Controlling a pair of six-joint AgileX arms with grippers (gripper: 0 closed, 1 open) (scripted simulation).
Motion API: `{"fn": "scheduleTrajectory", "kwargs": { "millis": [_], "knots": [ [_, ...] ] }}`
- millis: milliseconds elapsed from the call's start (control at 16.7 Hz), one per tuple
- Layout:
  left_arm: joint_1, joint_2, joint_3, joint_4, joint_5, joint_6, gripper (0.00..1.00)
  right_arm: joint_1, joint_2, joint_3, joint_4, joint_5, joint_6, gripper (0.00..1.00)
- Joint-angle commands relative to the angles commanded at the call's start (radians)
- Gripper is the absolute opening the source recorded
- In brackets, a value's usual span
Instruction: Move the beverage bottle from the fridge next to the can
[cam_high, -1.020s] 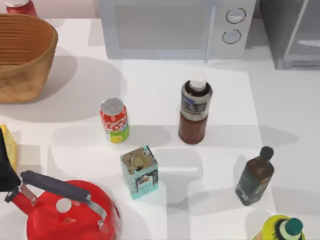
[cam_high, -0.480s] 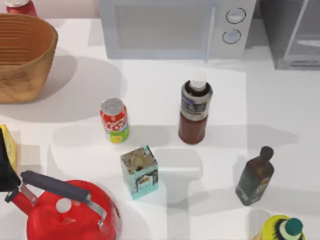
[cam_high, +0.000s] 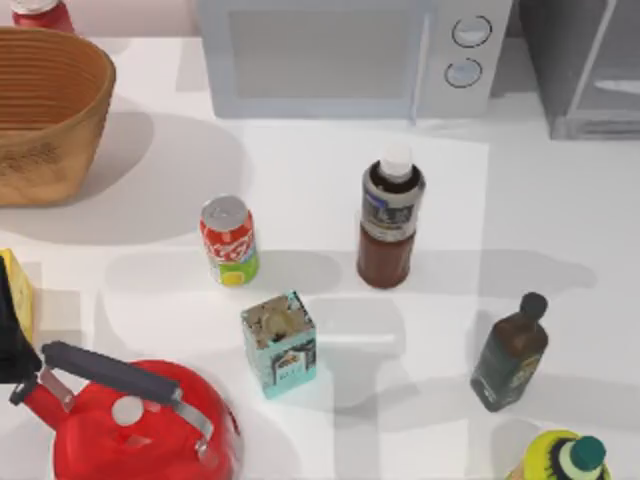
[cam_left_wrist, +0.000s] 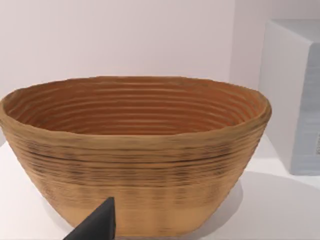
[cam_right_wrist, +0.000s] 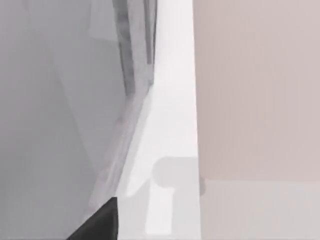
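Top view: bottle stands on the worktop, some way from the can

Top view shows a bottle, not the one to be moved, upright on the white worktop (cam_high: 560, 230), in front of the microwave (cam_high: 350, 55) and outside the fridge (cam_high: 585, 65), which sits at the far right corner. The can (cam_high: 229, 240) stands to its left, clearly apart from it, with bare worktop between them. A teal carton (cam_high: 279, 343) is nearer the camera, between the two.

The bottle is tall and of clear plastic, filled with a dark red-brown drink. It has a white cap and a grey and dark blue label around its upper half. It looks top-heavy, so I think it would tip if it is pushed high.

I judge that the taking-out part has not begun and the placing is still to come. The next move calls for opening the fridge door with the right arm.

Left wrist view looks at the woven basket (cam_left_wrist: 135, 150), so the left arm is parked near it. Right wrist view looks along the fridge wall (cam_right_wrist: 60, 125). For both pincers a dark tip is seen, and I cannot tell if they are apart or together.
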Motion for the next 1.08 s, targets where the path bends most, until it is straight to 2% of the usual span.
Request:
{"fn": "scheduleTrajectory", "kwargs": {
  "millis": [300,480,660,1080],
  "knots": [
    [0.000,0.000,0.000,0.000,0.000,0.000,1.00,-0.007,-0.007,-0.008,0.005,0.001,0.002,1.00],
    [0.000,0.000,0.000,0.000,0.000,0.000,1.00,0.056,-0.018,-0.027,0.035,0.061,0.053,1.00],
    [0.000,0.000,0.000,0.000,0.000,0.000,1.00,0.214,-0.046,-0.075,0.096,0.187,0.162,1.00],
    [0.000,0.000,0.000,0.000,0.000,0.000,1.00,0.755,-0.156,-0.235,0.280,0.579,0.498,1.00]
  ]
}}
